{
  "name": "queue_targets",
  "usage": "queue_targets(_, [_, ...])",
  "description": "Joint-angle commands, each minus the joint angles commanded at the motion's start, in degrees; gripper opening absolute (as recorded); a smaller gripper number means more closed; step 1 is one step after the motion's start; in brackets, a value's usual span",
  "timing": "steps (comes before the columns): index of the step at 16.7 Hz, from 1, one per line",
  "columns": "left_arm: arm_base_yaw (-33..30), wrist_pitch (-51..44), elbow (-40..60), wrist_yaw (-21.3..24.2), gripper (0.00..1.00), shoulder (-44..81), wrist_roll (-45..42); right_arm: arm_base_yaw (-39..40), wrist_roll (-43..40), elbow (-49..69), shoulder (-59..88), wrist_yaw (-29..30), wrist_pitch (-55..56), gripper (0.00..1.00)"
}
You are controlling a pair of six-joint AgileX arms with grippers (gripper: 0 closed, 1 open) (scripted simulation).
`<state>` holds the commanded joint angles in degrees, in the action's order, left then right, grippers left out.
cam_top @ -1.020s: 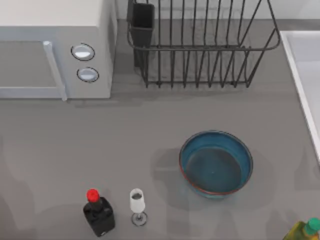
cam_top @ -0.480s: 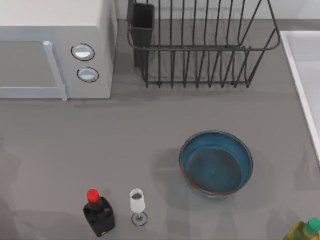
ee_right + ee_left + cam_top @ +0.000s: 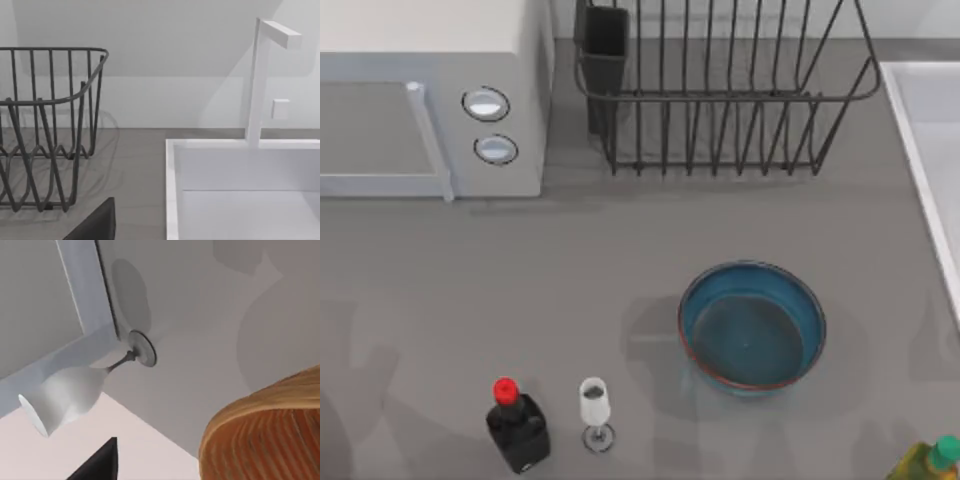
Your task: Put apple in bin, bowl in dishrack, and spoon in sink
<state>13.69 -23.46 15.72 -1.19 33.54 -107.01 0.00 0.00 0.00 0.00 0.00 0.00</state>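
The blue bowl [image 3: 752,327] with its reddish-brown rim stands upright on the grey table, right of the middle. Behind it at the back is the black wire dishrack [image 3: 720,95], [image 3: 45,125], its dark utensil cup [image 3: 606,45] at the rack's left corner. The pale sink [image 3: 925,150], [image 3: 240,185] runs along the right edge, with a white tap [image 3: 260,80]. An orange-brown ribbed round container [image 3: 265,435], apparently the bin, is close in the left wrist view. The apple and spoon are out of view. A dark part of my left gripper [image 3: 97,467] and of my right gripper [image 3: 95,225] shows.
A white microwave [image 3: 430,100] with two round knobs fills the back left. Near the front left stand a dark bottle [image 3: 517,428] with a red cap and a wine glass [image 3: 595,410], [image 3: 65,395]. A yellow-green bottle [image 3: 930,462] sits at the front right corner.
Only the soft shadows on the table's front left have shifted and grown. The bowl, bottles and glass have not moved.
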Motion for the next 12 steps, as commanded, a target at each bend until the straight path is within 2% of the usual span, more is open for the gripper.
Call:
queue_targets(4, [-4.0,8.4,-8.6,0.8,1.0,-11.1,37.5,0.0,0.0,0.0,0.0,0.0,0.0,1.0])
queue_targets(7, [-7.0,13.3,-12.7,1.2,1.0,-18.1,62.0,0.0,0.0,0.0,0.0,0.0,0.0,1.0])
queue_targets(12, [-11.0,19.8,-15.8,1.5,1.0,-27.8,91.2,0.0,0.0,0.0,0.0,0.0,0.0,1.0])
